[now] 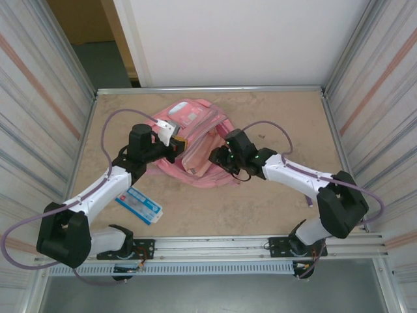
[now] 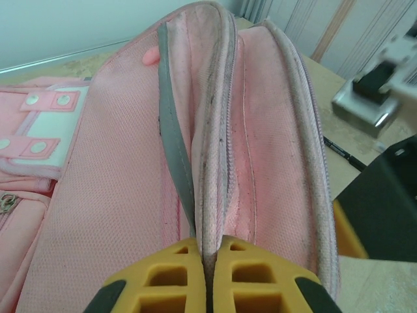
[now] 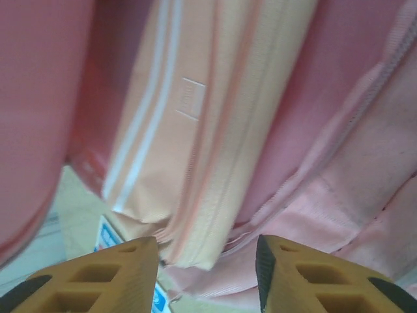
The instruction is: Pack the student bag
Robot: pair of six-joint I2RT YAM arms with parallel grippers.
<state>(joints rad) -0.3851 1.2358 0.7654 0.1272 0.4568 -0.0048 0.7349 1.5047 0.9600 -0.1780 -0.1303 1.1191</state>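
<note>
Left wrist: student bag [image 2: 117, 182] in hand [image 2: 207, 264]

Table: I'm seeing a beige marbled table top [image 1: 280, 202], metal-edged.
Left: ribbed left wall [image 1: 39, 98], pale, with a reddish stripe.
Right: ribbed right wall [image 1: 384, 78], matching it.
Far: plain white board [image 1: 241, 39] behind the table.
Far left: grey floor [image 1: 98, 62] beside a brown panel [image 1: 78, 19].
Light: soft and even on my feed.
</note>
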